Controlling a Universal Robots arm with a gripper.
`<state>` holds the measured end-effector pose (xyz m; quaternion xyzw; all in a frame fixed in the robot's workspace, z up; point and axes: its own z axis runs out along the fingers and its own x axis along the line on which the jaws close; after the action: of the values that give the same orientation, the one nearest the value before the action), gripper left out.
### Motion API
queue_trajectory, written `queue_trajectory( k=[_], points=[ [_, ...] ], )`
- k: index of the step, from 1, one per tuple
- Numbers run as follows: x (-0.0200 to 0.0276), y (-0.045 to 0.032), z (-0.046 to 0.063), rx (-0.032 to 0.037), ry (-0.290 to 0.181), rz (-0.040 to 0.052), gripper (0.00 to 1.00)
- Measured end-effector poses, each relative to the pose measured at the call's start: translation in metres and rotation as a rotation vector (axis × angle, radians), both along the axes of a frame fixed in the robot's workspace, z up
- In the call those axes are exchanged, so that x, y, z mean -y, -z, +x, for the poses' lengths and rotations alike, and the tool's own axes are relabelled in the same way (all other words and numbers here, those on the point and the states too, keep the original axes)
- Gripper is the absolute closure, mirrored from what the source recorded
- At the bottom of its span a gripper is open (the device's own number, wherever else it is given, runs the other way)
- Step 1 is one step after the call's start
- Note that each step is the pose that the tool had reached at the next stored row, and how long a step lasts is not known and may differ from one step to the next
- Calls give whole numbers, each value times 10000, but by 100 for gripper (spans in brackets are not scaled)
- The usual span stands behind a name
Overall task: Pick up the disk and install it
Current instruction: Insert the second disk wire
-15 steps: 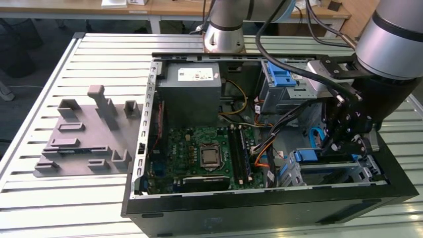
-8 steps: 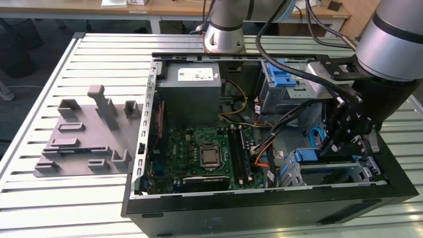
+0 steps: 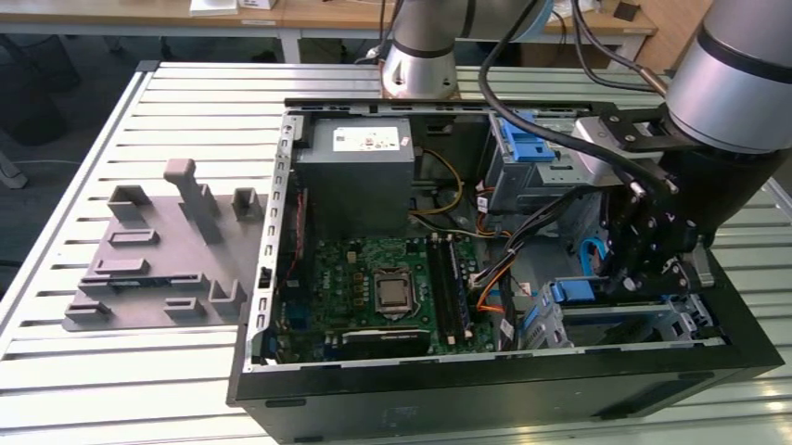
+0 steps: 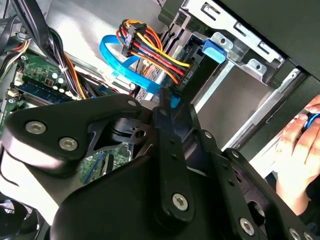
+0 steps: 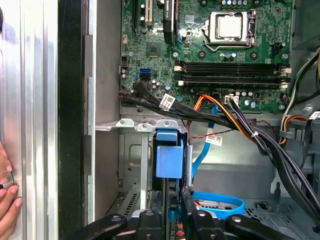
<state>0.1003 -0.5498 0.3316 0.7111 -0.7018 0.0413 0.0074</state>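
Note:
My gripper hangs inside the open computer case, low at the exterior view's right. In both wrist views its black fingers are part open around a thin blue-edged part, the disk, seen edge-on and mostly hidden by the gripper. It is right at the silver drive cage, next to the cage's blue latch. The disk's silver face and label are hidden.
A blue flat cable and a bundle of coloured wires with a black plug lie close by the fingers. The motherboard and grey power supply fill the case. A grey fixture sits outside. A person's hand rests by the case.

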Motion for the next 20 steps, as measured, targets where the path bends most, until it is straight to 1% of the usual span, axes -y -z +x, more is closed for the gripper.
queue_trajectory(
  k=[7, 8, 9, 10, 11, 12, 13, 20],
  points=[
    [0, -72, 0, -2, 0, -1, 71],
    [0, -77, 0, -2, 0, 0, 72],
    [0, -83, 0, -2, 0, 0, 78],
    [0, -90, 0, -3, 0, -1, 78],
    [0, -98, 0, -3, 0, -1, 85],
    [0, -102, 0, -3, 0, 1, 85],
    [0, -106, 0, -3, 0, 1, 89],
    [0, -133, 0, -3, 0, -2, 89]
  ],
)
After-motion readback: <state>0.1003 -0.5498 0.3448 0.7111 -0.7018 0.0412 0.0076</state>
